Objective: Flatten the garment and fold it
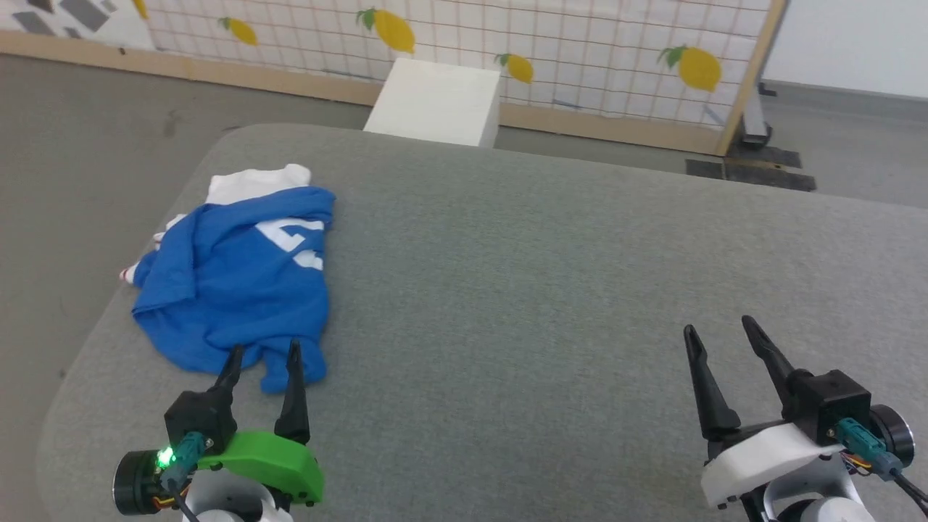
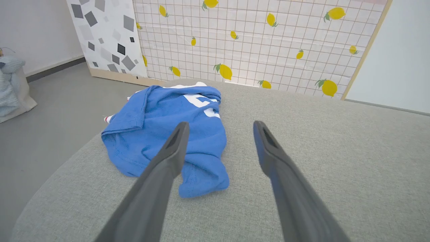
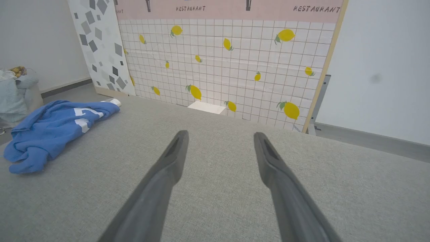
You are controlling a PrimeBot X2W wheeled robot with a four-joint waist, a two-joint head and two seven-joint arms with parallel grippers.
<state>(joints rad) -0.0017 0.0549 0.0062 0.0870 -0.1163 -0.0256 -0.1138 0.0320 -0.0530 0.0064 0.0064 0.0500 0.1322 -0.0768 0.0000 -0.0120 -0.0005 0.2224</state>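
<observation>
A grey woven surface (image 1: 544, 290) with a rounded near-left corner is spread across the head view. The garment (image 1: 232, 283) is seen crumpled at about 10 o'clock on it, close to the left edge. It is mostly blue, with part of a white numeral showing, a white portion at its far end and a scrap of red-and-white trim at its 9 o'clock side.

The left gripper (image 1: 265, 346) is placed at 7 o'clock, its jaws spread wide and nothing held. Its tips overlap the garment's near hem; no contact is made. The right gripper (image 1: 718, 325) is placed at 5 o'clock, equally wide and holding nothing, over bare fabric and well apart from the garment.

Grey floor (image 1: 72, 130) is seen around the surface. At 12 o'clock a gridded lemon panel (image 1: 580, 58) in a wooden frame is stood, with a white box (image 1: 435, 101) between it and the surface. A panel of grey squares (image 2: 104, 37) is set at its 9 o'clock side, and a white wall (image 3: 379, 67) lies at 3 o'clock. In the right wrist view a pale cloth bundle (image 3: 15, 90) is seen on the floor at 9 o'clock.
</observation>
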